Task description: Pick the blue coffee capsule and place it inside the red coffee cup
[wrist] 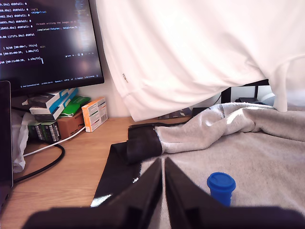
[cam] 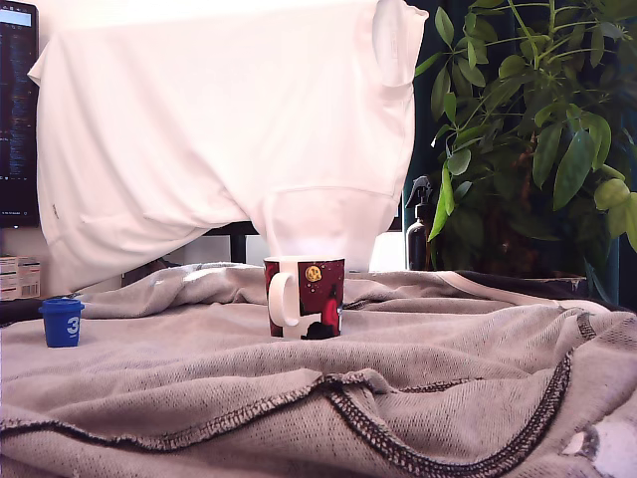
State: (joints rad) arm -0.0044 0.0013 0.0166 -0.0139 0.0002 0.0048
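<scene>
The task stands at its first step, the reach for the pod; nothing is grasped yet. In the wrist view the gripper fills the lower middle of the frame, its two dark fingers pressed almost together with only a thin slit between them, and it holds nothing; the arm does not appear in the exterior view at all.

The blue coffee capsule stands upright at the exterior view's left edge, about two-thirds of the way down the frame, on the grey knitted blanket, a white "3" on its side; in the wrist view it sits at lower right, just beside the right-hand finger but seemingly beyond it and not touching. The red coffee cup stands upright at the centre of the exterior view, white handle turned toward the camera, well apart from the capsule; it is out of the wrist view.

By my judgement the next move calls for the jaws to spread wide, shift across over the capsule, then descend so that the fingers straddle it; the soft, rumpled blanket could let the pod tip.

Counted: one blue capsule; one red mug; one gripper; one blanket; one white cloth hung behind; one monitor with text at the wrist view's upper left; one spray bottle; one leafy plant at the exterior view's upper right.
</scene>
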